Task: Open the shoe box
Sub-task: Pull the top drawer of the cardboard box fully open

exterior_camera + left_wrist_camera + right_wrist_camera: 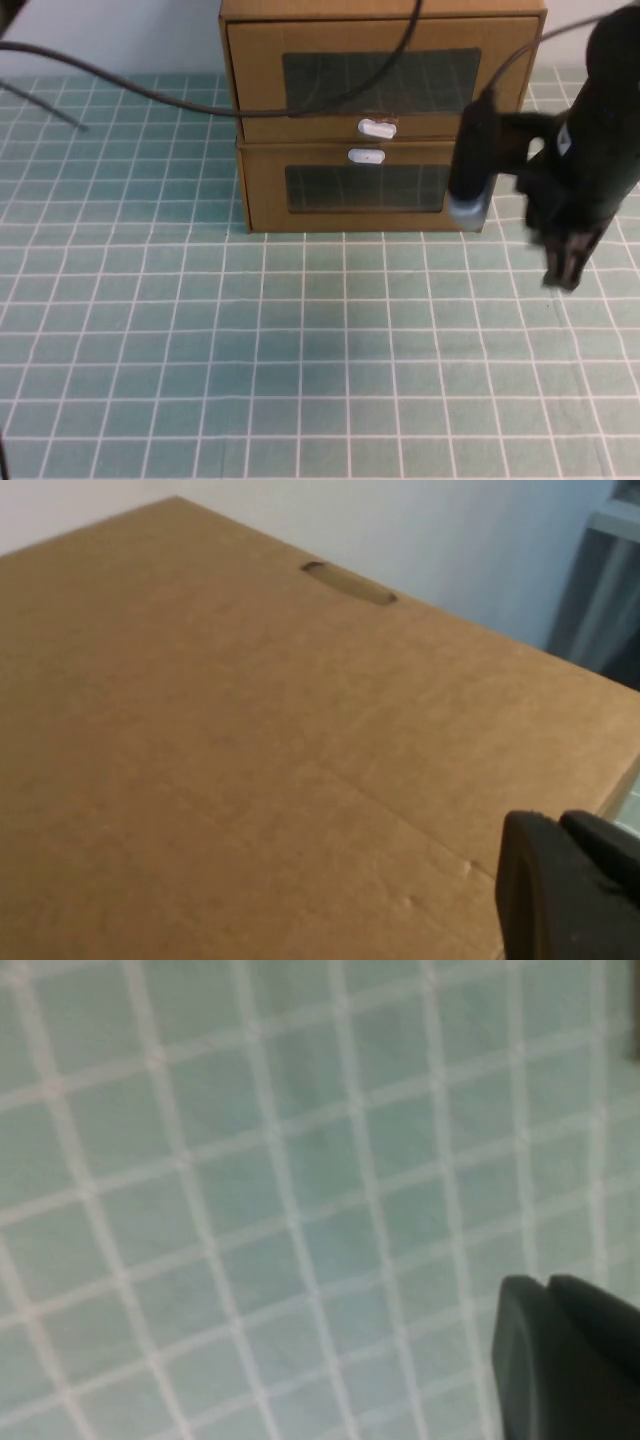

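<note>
Two brown cardboard shoe boxes stand stacked at the back of the table, the upper box (380, 80) on the lower box (360, 190). Each front has a dark window and a white handle: the upper handle (377, 127) and the lower handle (366, 156). Both fronts look closed. My right gripper (563, 278) hangs shut and empty to the right of the boxes, pointing down at the tablecloth; the right wrist view shows it (548, 1282) over bare tiles. My left gripper (562, 818) is shut just above a box's cardboard top (250, 730), which has an oval slot (348, 582). It is outside the high view.
The table carries a green cloth with a white grid (300, 340). Dark cables (150, 90) run from the left across the front of the upper box. A white wall stands behind the boxes.
</note>
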Available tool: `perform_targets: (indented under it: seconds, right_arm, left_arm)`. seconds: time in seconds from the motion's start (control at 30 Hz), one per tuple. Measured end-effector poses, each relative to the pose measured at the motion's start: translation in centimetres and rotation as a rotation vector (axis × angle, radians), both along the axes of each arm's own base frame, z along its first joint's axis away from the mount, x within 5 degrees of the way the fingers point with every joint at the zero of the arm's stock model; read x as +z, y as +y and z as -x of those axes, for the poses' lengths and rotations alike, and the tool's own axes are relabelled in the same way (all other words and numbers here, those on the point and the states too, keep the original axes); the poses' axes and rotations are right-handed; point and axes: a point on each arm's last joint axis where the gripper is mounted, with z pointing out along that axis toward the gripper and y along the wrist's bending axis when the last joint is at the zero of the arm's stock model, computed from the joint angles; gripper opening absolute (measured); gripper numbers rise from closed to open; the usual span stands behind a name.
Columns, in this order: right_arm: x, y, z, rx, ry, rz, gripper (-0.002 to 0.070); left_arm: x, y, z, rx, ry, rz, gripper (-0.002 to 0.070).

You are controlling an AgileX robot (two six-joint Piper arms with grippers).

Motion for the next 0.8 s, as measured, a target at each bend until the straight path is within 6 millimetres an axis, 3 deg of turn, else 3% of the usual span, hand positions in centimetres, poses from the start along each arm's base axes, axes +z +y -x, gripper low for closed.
perform_targets:
  seconds: [0.1,0.17,0.33,0.43,0.63,0.8]
  right_arm:
    - [1.2,-1.4,-1.6,-0.137,-0.169,0.131,-0.0013]
    - [2.7,-1.8,-2.1,-0.169,-0.311,0.107,-0.0013]
    - [5.0,-1.1,-1.1,-0.096,-0.521,0.014,-0.0013]
    - [3.9,-0.6,0.1,-0.01,-0.609,0.04,-0.0013]
    - [-1.4,0.2,2.0,0.075,-0.834,0.071,-0.0013]
    - [-3.3,2.4,2.5,0.177,-0.867,-0.122,-0.0013]
  left_arm:
    - [-1.0,-1.1,-1.2,-0.074,0.054,-0.011,-0.0005]
    - [-1.8,-1.7,-2.0,-0.094,0.109,-0.006,-0.0005]
    - [-4.6,-2.4,-3.5,-0.117,0.274,-0.009,-0.0005]
    - [-5.1,-2.4,-3.8,-0.129,0.324,0.013,-0.0005]
    - [-5.5,-2.1,-4.2,-0.144,0.366,0.039,-0.0005]
    - [-5.5,-2.1,-4.1,-0.149,0.371,0.037,-0.0005]
